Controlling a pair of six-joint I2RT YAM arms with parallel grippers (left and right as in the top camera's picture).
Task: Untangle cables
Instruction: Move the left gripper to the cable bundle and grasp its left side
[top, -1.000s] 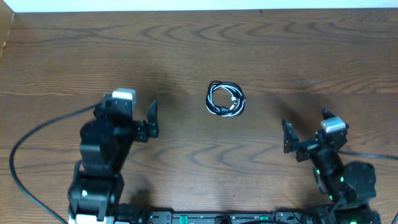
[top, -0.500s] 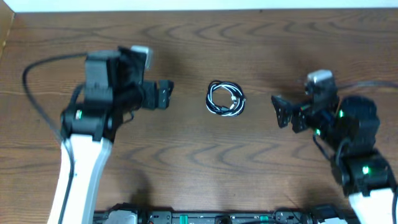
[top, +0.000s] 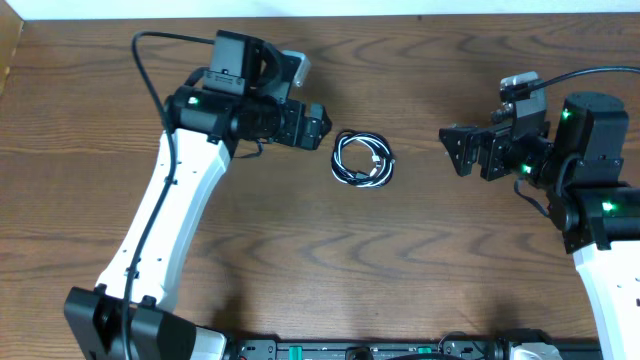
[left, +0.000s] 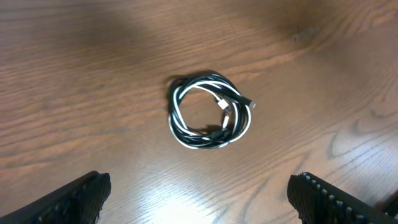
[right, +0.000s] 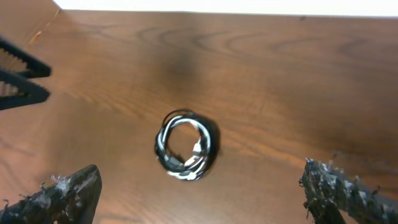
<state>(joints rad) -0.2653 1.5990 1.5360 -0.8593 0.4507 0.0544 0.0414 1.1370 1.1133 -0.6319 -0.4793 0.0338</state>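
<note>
We are looking at the cables lying as one small coil on the bare wood of the bench, roughly midway between the two arms. The white cable and the black cable are winding round each other in the same loop, touching along most of it, and a white plug end is lying inside the ring.

Our left gripper is hovering just beside the coil, on its left and apart from it. In the left wrist view its fingers are sitting wide apart at the two lower corners, so it is spread and holding nothing.

Our right gripper is hanging near the coil's right side, farther off than the left one, and is pointing toward it. In the right wrist view its fingers are likewise standing wide apart, gripping nothing.
</note>
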